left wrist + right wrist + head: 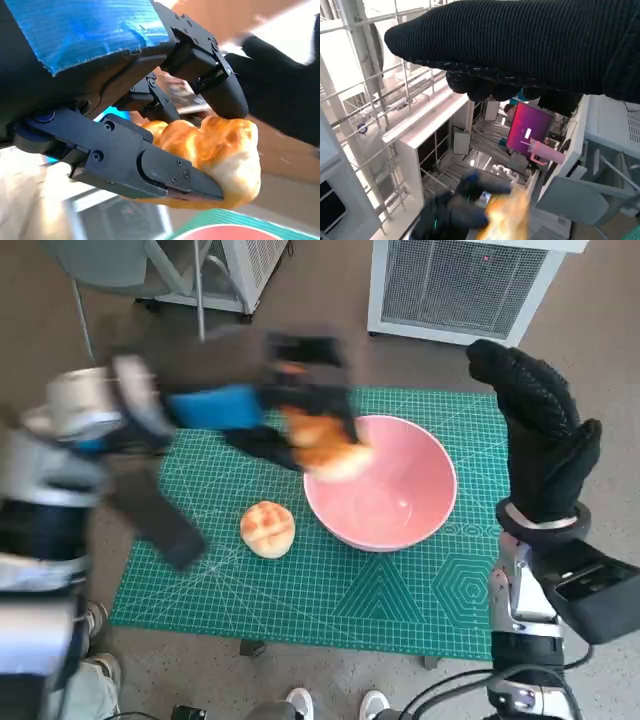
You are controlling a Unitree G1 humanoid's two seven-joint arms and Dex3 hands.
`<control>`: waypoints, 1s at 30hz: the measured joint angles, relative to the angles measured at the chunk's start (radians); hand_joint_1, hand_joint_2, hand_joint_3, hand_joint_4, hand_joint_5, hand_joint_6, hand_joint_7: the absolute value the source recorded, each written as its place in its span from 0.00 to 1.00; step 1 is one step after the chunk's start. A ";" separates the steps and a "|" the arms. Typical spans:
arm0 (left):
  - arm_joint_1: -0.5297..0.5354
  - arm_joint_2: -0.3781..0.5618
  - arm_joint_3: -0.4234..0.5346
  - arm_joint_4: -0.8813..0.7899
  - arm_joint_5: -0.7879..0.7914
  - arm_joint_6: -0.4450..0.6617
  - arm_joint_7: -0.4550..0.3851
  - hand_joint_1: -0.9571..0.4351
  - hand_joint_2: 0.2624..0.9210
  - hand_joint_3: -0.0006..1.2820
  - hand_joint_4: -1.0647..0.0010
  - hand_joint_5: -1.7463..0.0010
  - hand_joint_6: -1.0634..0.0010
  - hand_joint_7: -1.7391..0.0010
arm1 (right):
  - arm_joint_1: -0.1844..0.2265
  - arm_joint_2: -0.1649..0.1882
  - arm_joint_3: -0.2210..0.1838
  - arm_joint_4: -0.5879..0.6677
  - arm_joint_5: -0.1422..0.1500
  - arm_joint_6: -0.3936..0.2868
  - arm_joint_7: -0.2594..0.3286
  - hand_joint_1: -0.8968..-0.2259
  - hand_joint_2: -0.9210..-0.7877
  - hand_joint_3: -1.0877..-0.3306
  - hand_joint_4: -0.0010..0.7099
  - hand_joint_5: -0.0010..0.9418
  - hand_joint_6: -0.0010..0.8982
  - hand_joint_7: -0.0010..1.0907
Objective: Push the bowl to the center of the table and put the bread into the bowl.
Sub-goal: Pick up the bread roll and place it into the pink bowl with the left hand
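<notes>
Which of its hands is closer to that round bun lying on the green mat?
The left hand. It hangs above and behind the round bun, holding another bread piece over the pink bowl rim. The right hand is raised to the right of the bowl.

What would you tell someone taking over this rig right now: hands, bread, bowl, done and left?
Left hand: holds a piece of bread over the left rim of the pink bowl.
Right hand: raised at the mat's right edge, holding nothing; the views do not show clearly how its fingers lie.
A round bun lies on the green mat, left of the bowl.
Done: bowl sits about mid-mat.
Left: release the held bread into the bowl; probably the bun too.
</notes>
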 measured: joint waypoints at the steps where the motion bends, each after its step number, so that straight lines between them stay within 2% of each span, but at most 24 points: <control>1: -0.008 -0.014 -0.009 0.004 0.007 0.003 -0.006 0.69 1.00 0.09 0.45 0.31 0.42 0.29 | 0.002 0.000 0.000 -0.002 0.000 0.000 0.000 0.41 0.00 0.39 0.37 0.02 0.00 0.60; 6: -0.037 -0.090 -0.054 0.070 0.057 0.003 0.004 0.69 1.00 0.10 0.45 0.29 0.44 0.29 | 0.022 -0.007 -0.005 -0.021 0.000 0.002 -0.001 0.40 0.00 0.39 0.37 0.02 0.00 0.60; 14: -0.059 -0.151 -0.148 0.202 0.266 -0.023 0.172 0.69 0.98 0.12 0.50 0.18 0.37 0.40 | 0.046 -0.008 -0.007 -0.071 0.000 0.023 -0.005 0.39 0.00 0.41 0.37 0.02 0.00 0.60; 16: -0.063 -0.162 -0.167 0.231 0.306 -0.008 0.204 0.69 0.99 0.11 0.47 0.21 0.41 0.37 | 0.050 -0.008 -0.007 -0.087 0.000 0.029 -0.006 0.38 0.00 0.41 0.37 0.02 0.00 0.60; 18: -0.063 -0.174 -0.175 0.256 0.317 0.020 0.209 0.69 1.00 0.14 0.51 0.23 0.47 0.29 | 0.056 -0.008 -0.007 -0.100 0.000 0.035 -0.007 0.38 0.00 0.42 0.37 0.02 0.00 0.60; 19: -0.063 -0.181 -0.175 0.270 0.315 0.040 0.202 0.64 1.00 0.16 0.56 0.31 0.50 0.26 | 0.060 -0.008 -0.008 -0.107 0.000 0.038 -0.007 0.37 0.00 0.42 0.37 0.02 0.00 0.60; 20: -0.062 -0.189 -0.175 0.276 0.309 0.065 0.185 0.57 1.00 0.18 0.58 0.47 0.54 0.22 | 0.063 -0.008 -0.008 -0.113 0.000 0.041 -0.007 0.37 0.00 0.43 0.37 0.02 0.00 0.60; 21: -0.062 -0.193 -0.175 0.281 0.302 0.090 0.167 0.56 0.96 0.18 0.61 0.55 0.59 0.29 | 0.066 -0.008 -0.007 -0.116 0.000 0.043 -0.007 0.36 0.00 0.44 0.37 0.02 0.00 0.60; 23: -0.062 -0.198 -0.175 0.282 0.292 0.135 0.121 0.53 0.91 0.10 0.65 0.79 0.67 0.57 | 0.072 -0.008 -0.008 -0.126 0.001 0.050 -0.007 0.34 0.00 0.46 0.37 0.02 0.00 0.60; 24: -0.061 -0.198 -0.175 0.281 0.292 0.153 0.102 0.52 0.91 0.09 0.66 0.83 0.68 0.62 | 0.076 -0.008 -0.008 -0.131 0.002 0.053 -0.007 0.34 0.00 0.46 0.37 0.02 0.00 0.60; 26: -0.059 -0.192 -0.180 0.279 0.296 0.169 0.088 0.42 0.88 0.04 0.71 0.93 0.73 0.74 | 0.081 -0.008 -0.008 -0.138 0.005 0.057 -0.007 0.33 0.00 0.47 0.37 0.02 0.00 0.60; 30: -0.056 -0.173 -0.195 0.276 0.306 0.167 0.087 0.34 0.85 0.01 0.75 0.98 0.77 0.81 | 0.084 -0.008 -0.009 -0.151 0.008 0.063 -0.007 0.32 0.00 0.48 0.37 0.02 0.00 0.60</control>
